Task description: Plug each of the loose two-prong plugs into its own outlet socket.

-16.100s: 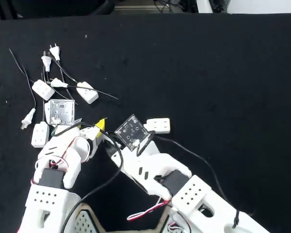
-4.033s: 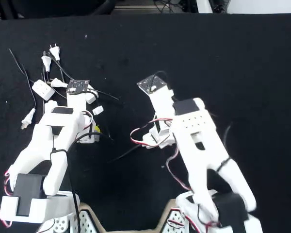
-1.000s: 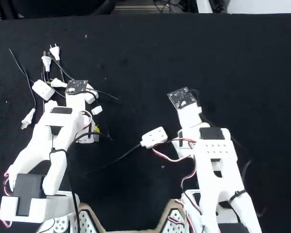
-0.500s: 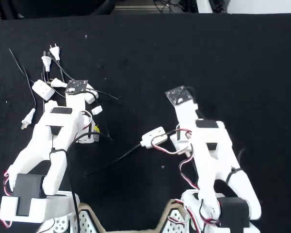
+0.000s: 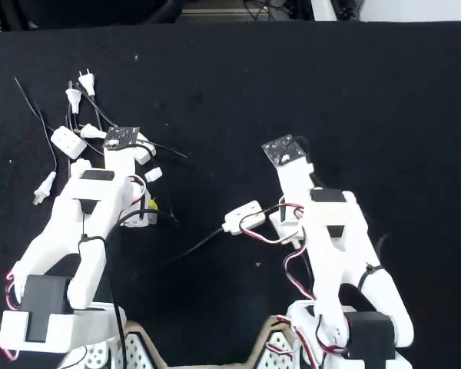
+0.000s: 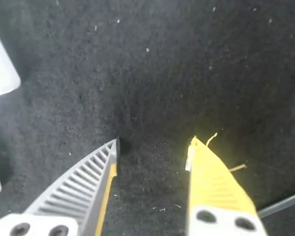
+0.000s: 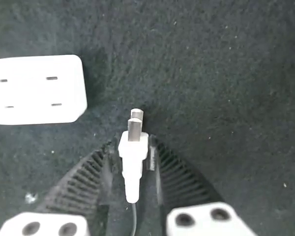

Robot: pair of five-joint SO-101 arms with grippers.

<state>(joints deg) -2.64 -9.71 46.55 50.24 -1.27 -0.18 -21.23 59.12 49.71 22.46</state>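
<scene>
My right gripper (image 7: 130,147) is shut on a white two-prong plug (image 7: 132,155) whose prongs stick out past the fingertips. Just ahead and to one side of the prongs lies a white outlet socket (image 7: 37,88), apart from them. In the high view that socket (image 5: 242,217) lies beside the right arm (image 5: 323,223), a dark cable trailing from it. My left gripper (image 6: 152,145) is open over bare black cloth with nothing between its fingers. Loose white plugs (image 5: 74,96) and another socket (image 5: 67,141) lie at the far left.
A tangle of thin black cables (image 5: 100,123) runs among the plugs and sockets by the left arm (image 5: 92,200). One more plug (image 5: 44,187) lies near the left edge. The black table cloth (image 5: 384,100) stretches to the far right.
Over the last second the right arm swung a little to the left, toward the nearby socket, then held still. The left arm has not moved.
</scene>
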